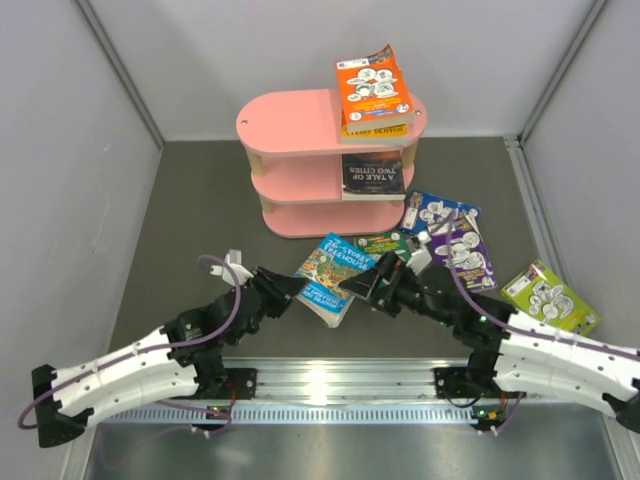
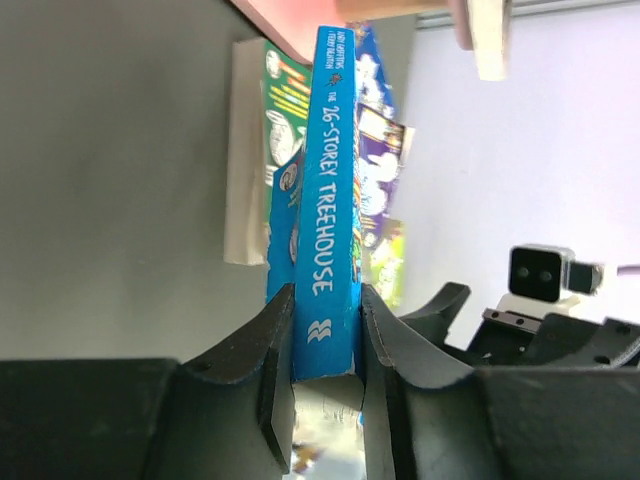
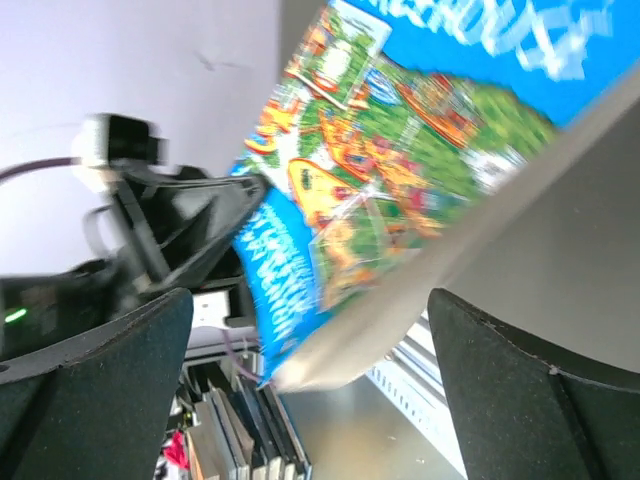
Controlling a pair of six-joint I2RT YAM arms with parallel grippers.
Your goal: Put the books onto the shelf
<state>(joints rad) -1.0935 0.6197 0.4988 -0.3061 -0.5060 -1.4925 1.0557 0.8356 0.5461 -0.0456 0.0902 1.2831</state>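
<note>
Blue paperback [image 2: 335,200], The 26-Storey Treehouse, held short of the pink shelf [image 1: 300,125]: left gripper [image 2: 325,300] pinches its spine end; right gripper [image 3: 310,340] gapes wide, empty. We should let that gripper take hold of it before the left lets go.

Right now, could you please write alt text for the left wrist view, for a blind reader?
Two black fingers clamp a thin blue paperback book, spine towards the camera: The 26-Storey Treehouse. Behind it, a green paperback and a purple paperback lie on the dark grey table, near the pink shelf board's edge.
</note>
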